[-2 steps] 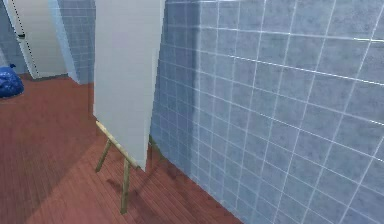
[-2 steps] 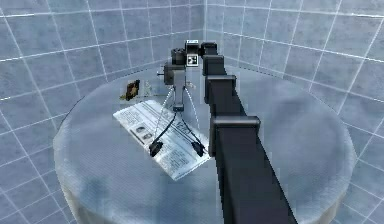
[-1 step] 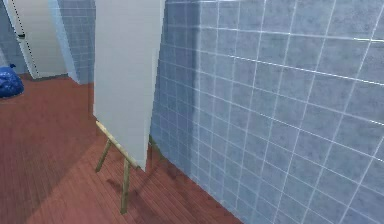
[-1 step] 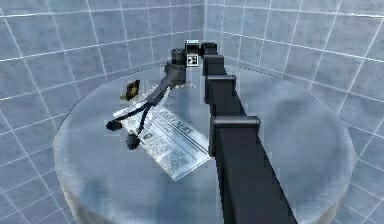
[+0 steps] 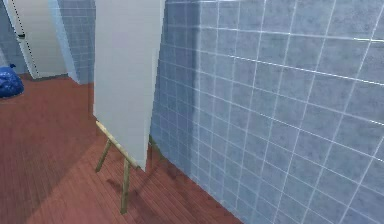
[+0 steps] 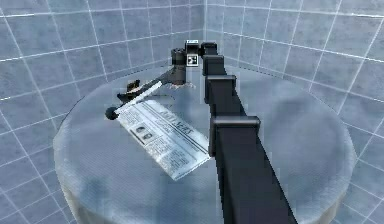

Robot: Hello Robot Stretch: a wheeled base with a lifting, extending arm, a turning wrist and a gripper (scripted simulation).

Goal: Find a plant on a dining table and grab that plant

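In the arm side view the dark arm (image 6: 235,130) reaches out over a round, pale glassy table (image 6: 310,130). At its far end sit the two white marker squares (image 6: 200,52). Left of them is my gripper (image 6: 122,102), its thin fingers pointing toward the table's left side. A folded newspaper (image 6: 165,135) lies on the tabletop at and in front of the fingers, so I cannot tell whether the gripper holds anything. A small dark shape (image 6: 113,113) lies by the paper's corner near the fingertips.
Blue tiled walls (image 6: 60,50) stand close behind the table. In the forward view a wooden easel (image 5: 118,160) bearing a white canvas (image 5: 128,70) stands against a blue tiled wall (image 5: 290,110). Red plank floor (image 5: 45,130) runs left toward a white door (image 5: 40,35) and a blue object (image 5: 8,82).
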